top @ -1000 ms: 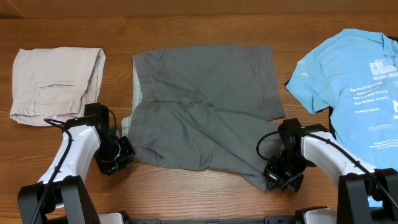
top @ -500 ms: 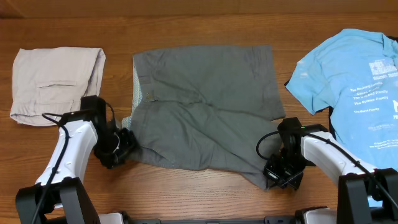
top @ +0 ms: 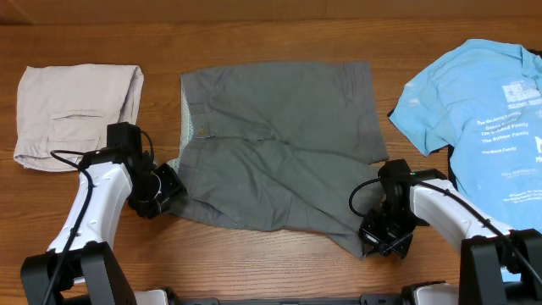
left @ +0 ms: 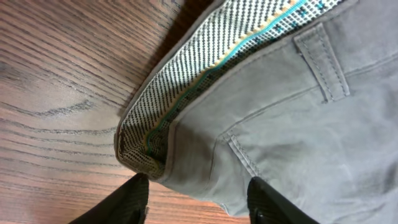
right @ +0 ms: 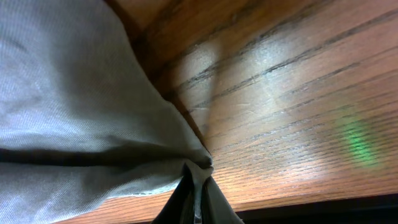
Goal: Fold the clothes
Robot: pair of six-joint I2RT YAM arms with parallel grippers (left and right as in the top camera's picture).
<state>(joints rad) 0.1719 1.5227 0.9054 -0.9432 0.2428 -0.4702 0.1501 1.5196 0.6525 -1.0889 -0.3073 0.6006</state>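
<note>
Two grippers flank the dark grey shorts (top: 279,161) lying spread across the middle of the wooden table (top: 254,258): left gripper (left: 199,193) parted astride the waistband (left: 205,74) corner, right gripper (right: 196,186) clenched on a leg hem.

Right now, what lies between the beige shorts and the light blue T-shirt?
In the overhead view, the dark grey shorts lie spread out between the beige shorts and the T-shirt.
</note>
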